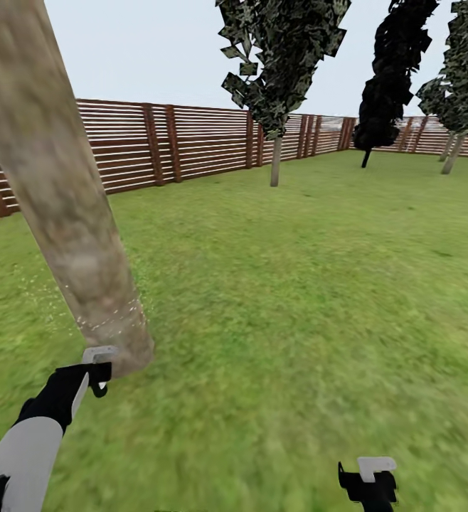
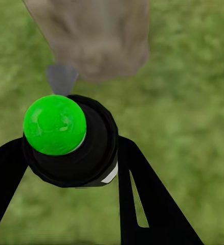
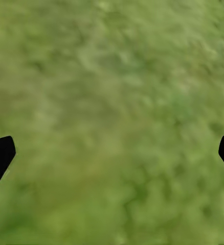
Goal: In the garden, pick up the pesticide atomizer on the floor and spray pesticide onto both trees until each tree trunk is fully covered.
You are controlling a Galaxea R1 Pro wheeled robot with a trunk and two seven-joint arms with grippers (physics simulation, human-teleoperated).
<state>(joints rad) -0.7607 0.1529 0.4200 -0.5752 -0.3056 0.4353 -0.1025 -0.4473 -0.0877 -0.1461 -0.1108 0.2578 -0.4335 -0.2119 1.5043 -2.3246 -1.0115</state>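
Our left gripper (image 2: pixel 71 168) is clamped on the pesticide atomizer (image 2: pixel 66 140), its nozzle just beside the leaning tree trunk (image 1: pixel 63 213), where pale specks show near the base. Our right gripper (image 3: pixel 112 153) hangs spread apart over the lawn (image 1: pixel 298 299). The upright tree (image 1: pixel 277 85) by the fence (image 1: pixel 191 142) looks unsprayed.

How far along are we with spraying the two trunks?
Done: the black pesticide atomizer with the green round cap is off the grass, clamped in the left gripper. In hand: its grey nozzle points at the base of the thick leaning grey-brown trunk, where pale specks show; coverage higher up is unclear. Left: probably the upright slim trunk by the slatted fence. The right gripper is open, empty.
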